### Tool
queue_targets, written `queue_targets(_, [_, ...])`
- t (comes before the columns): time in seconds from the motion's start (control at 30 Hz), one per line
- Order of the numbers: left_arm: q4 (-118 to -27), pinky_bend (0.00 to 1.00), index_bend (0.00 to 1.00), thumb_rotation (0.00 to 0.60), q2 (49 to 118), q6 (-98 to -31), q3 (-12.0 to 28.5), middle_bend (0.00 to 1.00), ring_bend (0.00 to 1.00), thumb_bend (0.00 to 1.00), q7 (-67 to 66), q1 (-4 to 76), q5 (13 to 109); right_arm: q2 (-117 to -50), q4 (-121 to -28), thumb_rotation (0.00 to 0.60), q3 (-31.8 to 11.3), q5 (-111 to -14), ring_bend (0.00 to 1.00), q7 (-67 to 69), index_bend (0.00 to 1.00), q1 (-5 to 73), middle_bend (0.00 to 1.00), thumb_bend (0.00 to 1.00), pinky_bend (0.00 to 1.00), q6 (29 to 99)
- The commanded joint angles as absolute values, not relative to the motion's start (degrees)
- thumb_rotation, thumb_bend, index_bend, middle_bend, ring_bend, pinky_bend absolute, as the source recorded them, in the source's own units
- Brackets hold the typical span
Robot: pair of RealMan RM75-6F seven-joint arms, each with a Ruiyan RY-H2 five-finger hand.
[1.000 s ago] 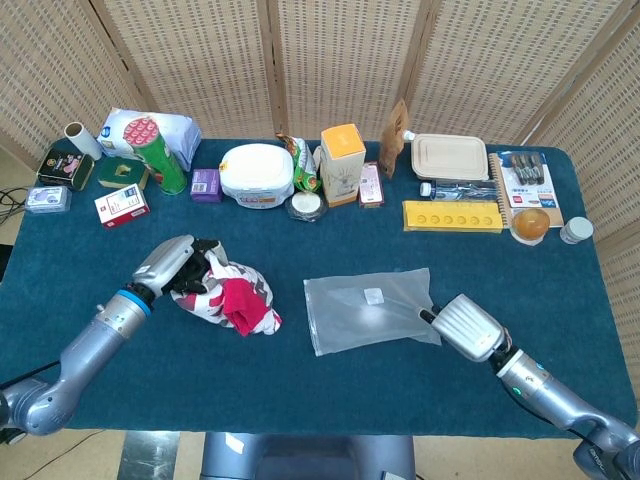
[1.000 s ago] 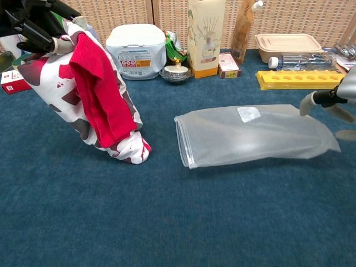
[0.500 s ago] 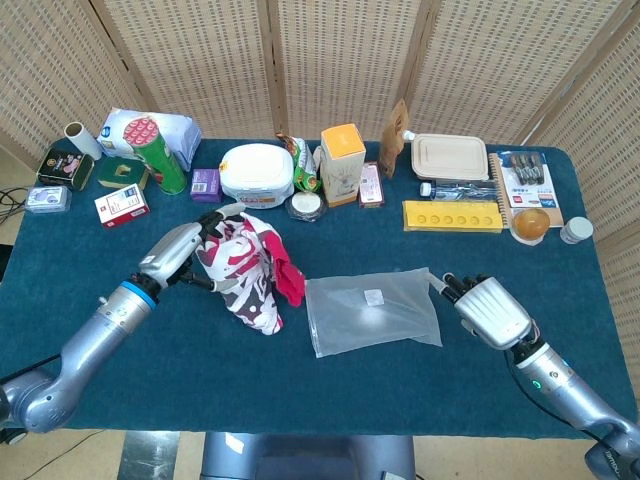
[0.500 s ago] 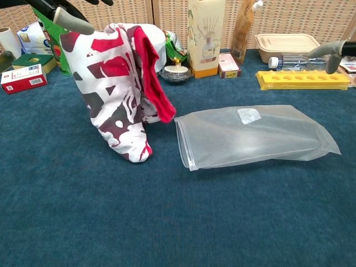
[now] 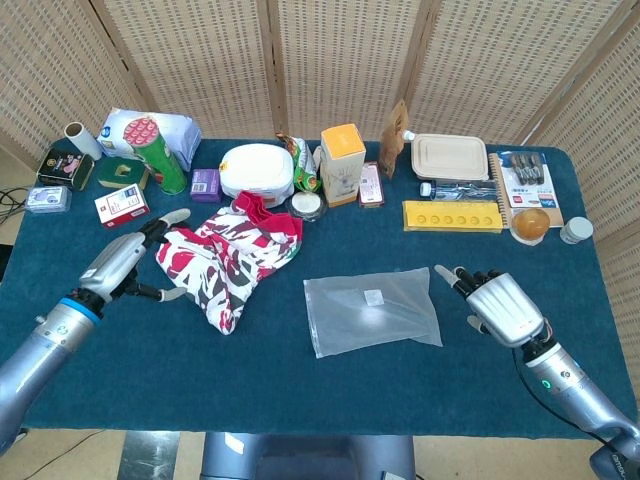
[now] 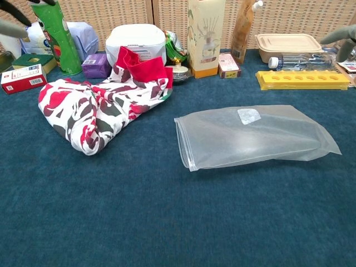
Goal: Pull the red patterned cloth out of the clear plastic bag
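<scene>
The red and white patterned cloth (image 5: 232, 255) (image 6: 105, 105) lies crumpled on the blue table, left of the clear plastic bag (image 5: 372, 310) (image 6: 253, 135). The bag lies flat and looks empty, its mouth toward the cloth. My left hand (image 5: 122, 264) hovers just left of the cloth with fingers spread, holding nothing. My right hand (image 5: 500, 305) floats right of the bag, fingers apart, apart from the plastic. In the chest view only a fingertip of each hand shows at the top corners.
A row of goods lines the back: green can (image 5: 160, 155), white tub (image 5: 257, 175), orange-topped carton (image 5: 342, 162), yellow tray (image 5: 452, 215), lidded container (image 5: 449, 156). Small boxes (image 5: 122, 205) stand near the left hand. The table's front edge (image 5: 320, 425) is near.
My left hand has let go of the cloth and drawn back to the left; the cloth has dropped flat onto the table. My right hand has moved a little away from the bag.
</scene>
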State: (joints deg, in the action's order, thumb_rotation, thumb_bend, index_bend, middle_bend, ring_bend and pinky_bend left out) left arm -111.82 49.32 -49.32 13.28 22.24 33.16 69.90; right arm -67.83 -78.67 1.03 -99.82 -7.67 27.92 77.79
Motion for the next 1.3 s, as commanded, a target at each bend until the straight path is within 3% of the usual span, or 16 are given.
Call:
queue_targets(0.03, [-112.2, 0.21, 0.06, 0.600, 47.3, -51.2, 10.4, 0.17, 0.08, 0.19, 21.1, 30.1, 72.5, -68.0, -78.6, 0.599, 0.7, -98.7, 0.58, -6.9, 0.13, 27.2, 0.34, 0.15, 0.70, 77.9])
queue_targets(0.37, [-109.6, 0.22, 0.09, 0.600, 46.2, -60.1, 5.1, 0.17, 0.08, 0.26, 18.9, 21.8, 77.0, -67.1, -79.0, 0.599, -1.3, -93.3, 0.58, -5.8, 0.20, 22.7, 0.38, 0.31, 0.69, 81.4])
queue_targets(0.8, [-102.8, 0.22, 0.15, 0.600, 51.5, -74.7, 1.2, 0.17, 0.08, 0.27, 14.2, 11.6, 80.6, -66.0, -80.4, 0.599, -3.6, -82.7, 0.56, -6.7, 0.33, 14.7, 0.42, 0.32, 0.66, 84.2])
queue_targets(1.0, [-100.8, 0.22, 0.19, 0.600, 55.2, -83.1, -0.3, 0.17, 0.07, 0.28, 11.2, 6.3, 83.0, -65.6, -80.7, 0.599, -3.5, -79.3, 0.57, -6.3, 0.35, 10.2, 0.44, 0.32, 0.66, 86.5])
queue_targets(1.3, [-101.6, 0.22, 0.20, 0.600, 56.6, -87.4, -3.4, 0.17, 0.07, 0.29, 8.3, 1.4, 85.2, -64.7, -82.1, 0.600, -2.7, -79.1, 0.57, -6.6, 0.38, 6.1, 0.45, 0.32, 0.65, 89.1])
